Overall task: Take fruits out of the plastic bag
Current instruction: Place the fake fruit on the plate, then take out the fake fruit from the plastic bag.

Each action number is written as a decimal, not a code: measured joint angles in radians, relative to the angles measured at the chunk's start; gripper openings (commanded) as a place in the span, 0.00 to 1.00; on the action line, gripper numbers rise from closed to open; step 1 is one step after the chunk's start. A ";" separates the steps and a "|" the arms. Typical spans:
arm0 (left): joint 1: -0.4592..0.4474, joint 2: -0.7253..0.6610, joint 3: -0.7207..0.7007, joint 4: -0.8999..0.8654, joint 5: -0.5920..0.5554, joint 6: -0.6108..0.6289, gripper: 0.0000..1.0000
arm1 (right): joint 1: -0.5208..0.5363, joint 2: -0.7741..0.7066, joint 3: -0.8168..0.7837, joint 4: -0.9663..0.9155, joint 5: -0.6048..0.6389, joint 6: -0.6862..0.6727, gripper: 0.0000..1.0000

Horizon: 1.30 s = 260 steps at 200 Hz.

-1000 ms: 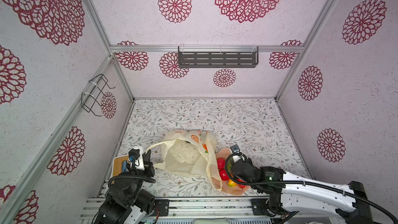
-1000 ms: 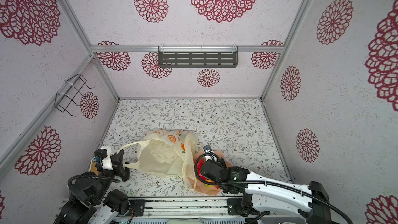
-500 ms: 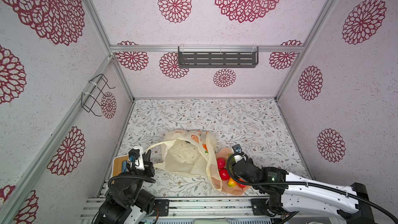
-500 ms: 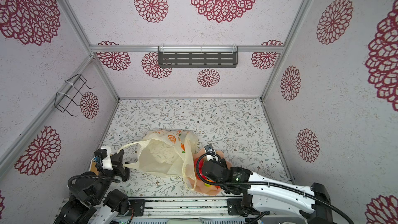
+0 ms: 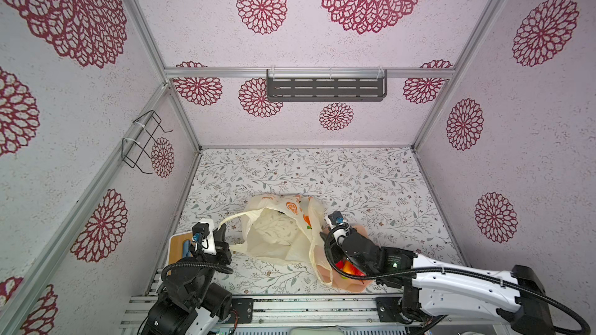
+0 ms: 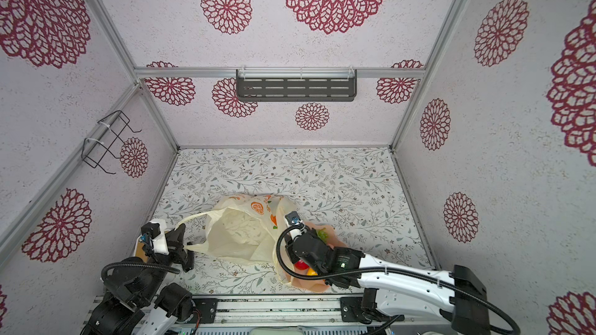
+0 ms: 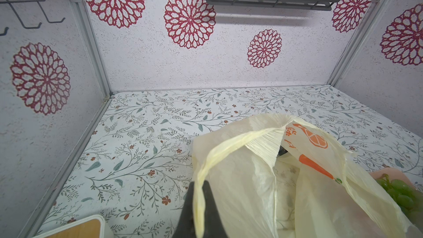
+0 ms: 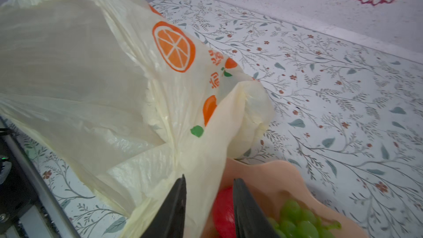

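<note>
Floral tabletop (image 5: 322, 172): fruits (image 8: 295, 218) in bowl (image 8: 274, 171)

**Printed markings: one lettered item, not readable**

Item 1. Plastic bag (image 8: 80, 76), cream-yellow film. In the right wrist view it carries orange printed characters (image 8: 215, 81) in an East Asian script. They run in a short column just beside the orange-slice print (image 8: 174, 46), between it and a smaller whole-orange print (image 8: 209, 108). About three characters show. Creases and blur break the strokes, so none can be read with certainty.

Item 2. Same bag, left wrist view. More orange characters (image 7: 289, 132) sit just beside the orange-wedge print (image 7: 314, 138), partly lost in a fold. They are unreadable.

Item 3. Same bag, both top views. The printing shows only as orange patches (image 5: 293, 207) (image 6: 257, 208), and the lettering is too small to make out.
</note>
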 measured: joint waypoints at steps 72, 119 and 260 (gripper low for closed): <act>0.002 0.012 -0.003 0.006 0.026 0.000 0.00 | 0.013 0.437 0.275 0.257 -0.163 -0.183 0.37; 0.003 0.014 -0.006 0.006 0.034 0.000 0.00 | 0.013 0.597 0.362 0.248 -0.174 -0.181 0.39; 0.003 0.012 -0.007 0.006 0.034 0.000 0.00 | -0.018 0.694 0.460 0.195 -0.085 -0.179 0.39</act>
